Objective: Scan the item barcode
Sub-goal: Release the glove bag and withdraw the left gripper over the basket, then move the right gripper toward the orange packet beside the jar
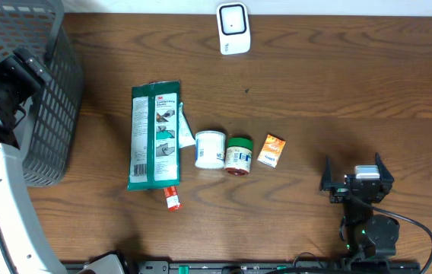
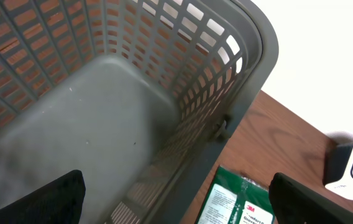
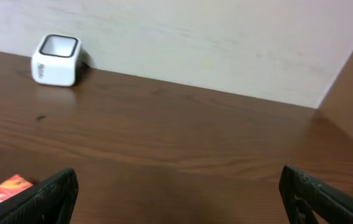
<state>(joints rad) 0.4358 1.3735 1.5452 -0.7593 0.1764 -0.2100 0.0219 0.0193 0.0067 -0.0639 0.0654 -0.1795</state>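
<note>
Right gripper (image 1: 355, 173): jaws fully spread, nothing between them; it hovers at 4 o'clock above the table (image 1: 338, 91), fingers pointing towards 12; probably parked there to leave the goods uncovered.
Left gripper (image 2: 176, 202): equally wide and empty; it hangs over the mouth of the grey basket (image 1: 52, 106) at 9 o'clock, looking down into it; the basket floor is bare in the wrist view.
Nearest item: the orange box (image 1: 271, 151), at about 10 o'clock from the right gripper and well apart from it; it lies flat, so a grasp from above looks easy.
Rest of the row: the green jar (image 1: 239, 155) is just beside the box at its 9 o'clock; the white jar (image 1: 210, 149) touches or nearly touches the green one; the green packet (image 1: 154, 135) lies flat further towards 9, with a white tube (image 1: 186, 129) along its edge and a red-capped tube (image 1: 172, 198) at its 5 o'clock.
Item to scan: not singled out; no barcode is legible from here.
Scanner (image 1: 233, 28): stands at 12 o'clock against the far edge, window facing up, so an item can be held over it.
Step in hand: none begun; I judge the first pick lies ahead, likely the right arm's, since the box is closest to it.
</note>
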